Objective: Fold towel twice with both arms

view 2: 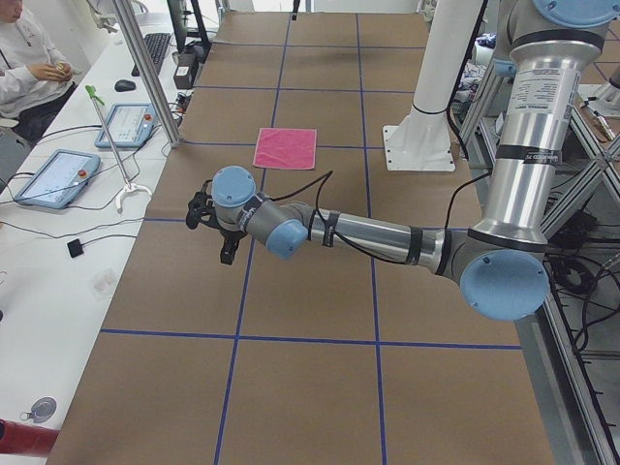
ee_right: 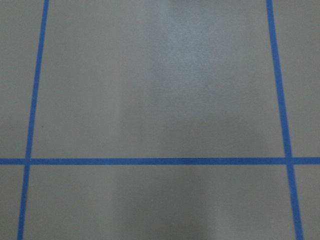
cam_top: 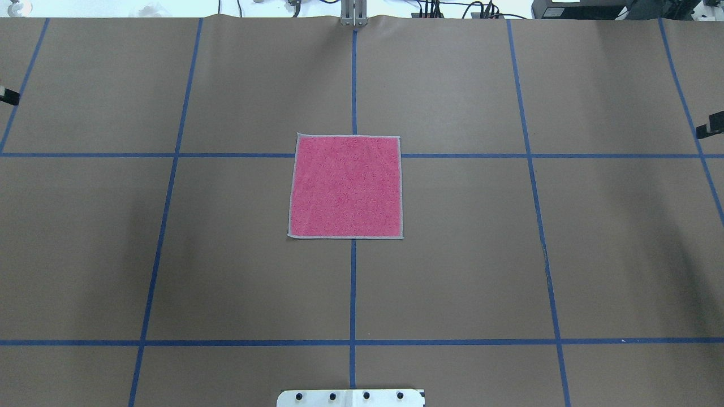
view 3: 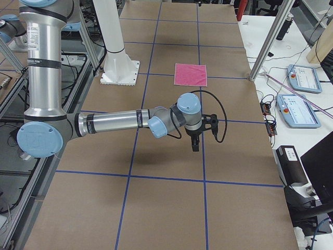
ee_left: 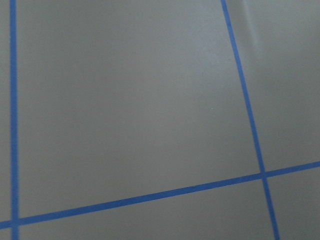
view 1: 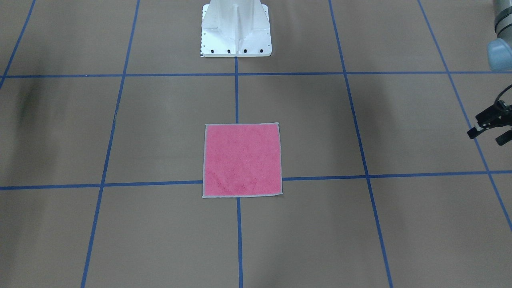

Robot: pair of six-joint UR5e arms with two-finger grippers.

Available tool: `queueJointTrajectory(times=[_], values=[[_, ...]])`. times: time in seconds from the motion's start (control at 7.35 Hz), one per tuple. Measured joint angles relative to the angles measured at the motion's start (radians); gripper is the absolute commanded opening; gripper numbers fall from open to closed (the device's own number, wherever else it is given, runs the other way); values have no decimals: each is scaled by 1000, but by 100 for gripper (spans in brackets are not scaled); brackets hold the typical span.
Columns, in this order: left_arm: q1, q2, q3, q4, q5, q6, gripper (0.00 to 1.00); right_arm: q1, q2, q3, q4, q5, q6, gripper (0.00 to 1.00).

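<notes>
Towel flat and unfolded at mid-table, both grippers wide of it.
Pink face up with the grey edging showing all round, it lies square over a crossing of the blue tape lines on the brown-papered table; in the front-facing view the white pedestal stands at its 12 o'clock. In that same view the left gripper hangs at the towel's 3 o'clock, well apart, at the frame's edge, its two black fingers spread with nothing between them. The right gripper points down over bare paper, also well apart from the towel; only a sliver of it enters the overhead view at 3 o'clock, so I cannot tell whether its fingers are spread or pressed together. Both wrist cameras see only paper and tape.
</notes>
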Motion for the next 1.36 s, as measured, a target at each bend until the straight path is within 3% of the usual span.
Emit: queueJointTrajectory(times=[0.27,0.68,0.95,1.36], values=[[95,-6,-28,-101,16,-280,100,-74,23,28,53,-3,219,100],[284,-19,-128,-134,178,-644,100,-185,46,137,65,-39,551,100],[429,-40,-193,-136,306,-866,100,-297,62,201,66,-142,766,100],[661,-118,-212,-133,557,-1077,100,-447,138,222,66,-294,968,100]])
